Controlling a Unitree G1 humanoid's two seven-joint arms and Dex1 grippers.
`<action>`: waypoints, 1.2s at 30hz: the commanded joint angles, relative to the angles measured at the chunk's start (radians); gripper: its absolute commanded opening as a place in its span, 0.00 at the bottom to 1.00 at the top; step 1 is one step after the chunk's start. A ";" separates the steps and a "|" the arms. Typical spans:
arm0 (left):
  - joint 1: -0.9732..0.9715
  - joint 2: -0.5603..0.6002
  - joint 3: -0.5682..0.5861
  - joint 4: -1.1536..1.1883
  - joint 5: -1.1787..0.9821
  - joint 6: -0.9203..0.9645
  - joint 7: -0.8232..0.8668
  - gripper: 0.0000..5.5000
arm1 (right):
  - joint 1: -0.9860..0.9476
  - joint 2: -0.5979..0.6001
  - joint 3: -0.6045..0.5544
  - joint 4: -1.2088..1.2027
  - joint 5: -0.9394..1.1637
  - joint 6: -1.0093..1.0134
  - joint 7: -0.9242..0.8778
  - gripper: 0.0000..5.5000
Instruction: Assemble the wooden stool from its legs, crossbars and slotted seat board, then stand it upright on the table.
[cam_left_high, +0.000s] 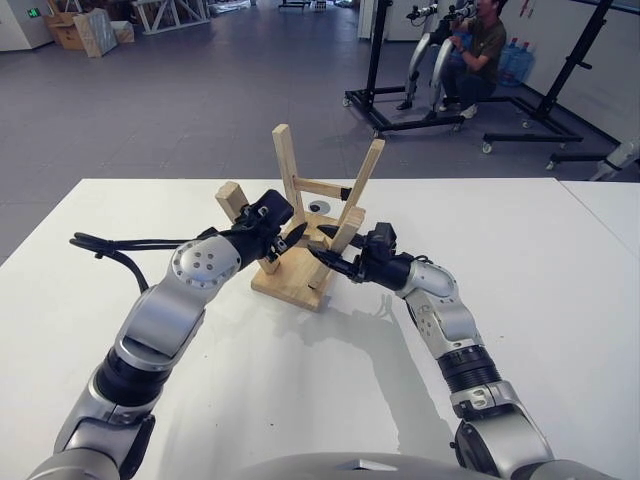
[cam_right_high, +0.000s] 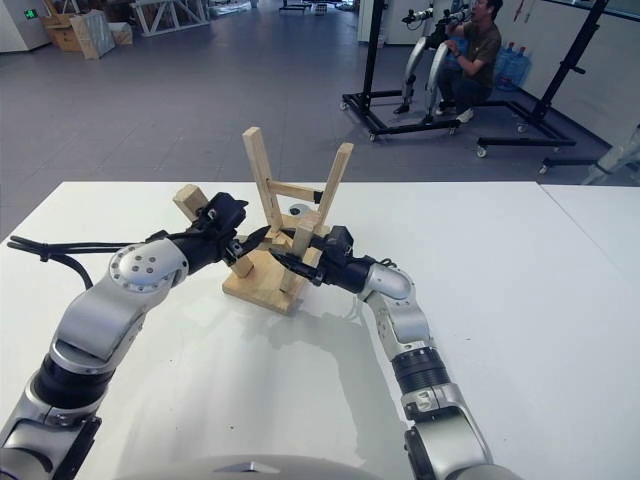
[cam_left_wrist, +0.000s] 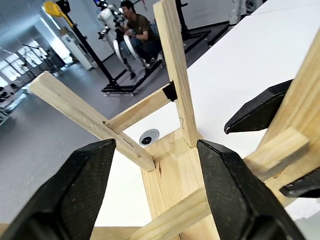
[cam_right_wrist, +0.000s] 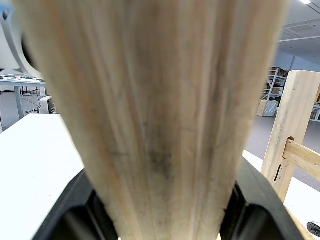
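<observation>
Right jaws clamp a leg (cam_right_wrist: 160, 100); left jaws are half open, holding nothing. Uneven pushing could topple the upturned stool (cam_left_high: 288, 282).

I'm seeing bare table (cam_left_high: 540, 320) open all round the stool (cam_left_high: 285, 285). Its upturned rear legs (cam_left_high: 288, 170) and crossbar (cam_left_high: 322, 187) are barring the middle. The spread left gripper (cam_left_high: 283, 243) and the right gripper (cam_left_high: 328, 250), clamping the near leg (cam_right_wrist: 160, 120), are crowding the front.

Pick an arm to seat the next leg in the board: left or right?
Right, probably. The right gripper is shut on a leg at the seat board; the left gripper is open, holding nothing.
</observation>
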 joint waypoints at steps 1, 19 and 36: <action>0.057 -0.016 -0.042 0.037 0.017 -0.015 -0.003 0.54 | 0.000 0.010 0.024 -0.023 -0.017 0.009 -0.001 0.37; -0.139 -0.012 0.061 -0.016 0.002 0.096 -0.053 0.54 | 0.012 0.007 0.026 -0.036 -0.014 0.013 -0.024 0.37; 0.018 -0.047 0.017 0.076 0.054 -0.036 -0.029 0.54 | 0.010 0.010 0.038 -0.039 -0.019 0.014 -0.023 0.37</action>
